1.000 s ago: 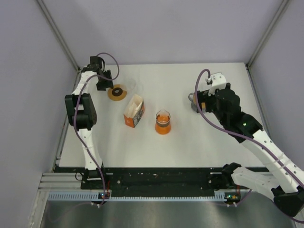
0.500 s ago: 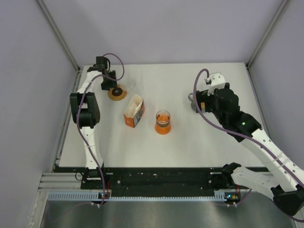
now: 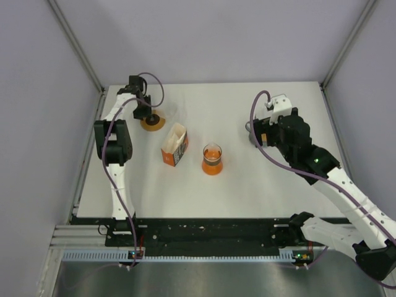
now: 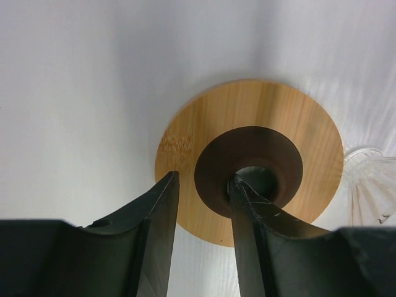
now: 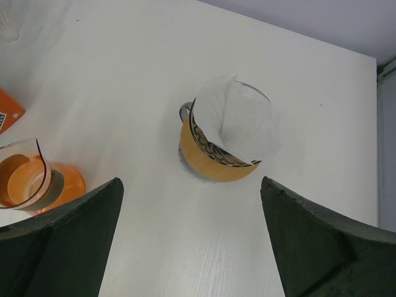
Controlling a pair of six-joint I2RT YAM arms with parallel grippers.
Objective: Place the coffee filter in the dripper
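Left hand (image 4: 203, 180) stands half open over the wooden disc (image 4: 297, 105), one finger in its dark ring (image 4: 272, 148), holding nothing. Right hand (image 5: 192, 183) gapes wide and empty above the dripper (image 5: 207, 162), where the white coffee filter (image 5: 244, 127) sits.

The wooden disc (image 4: 291, 111) loses its near edge behind the left gripper (image 4: 203, 177); right of its jaws, a clear glass piece (image 4: 371, 179) runs off frame.

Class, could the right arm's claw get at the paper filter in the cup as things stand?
Probably yes: the right claw hangs wide open over the filter, with nothing between them.
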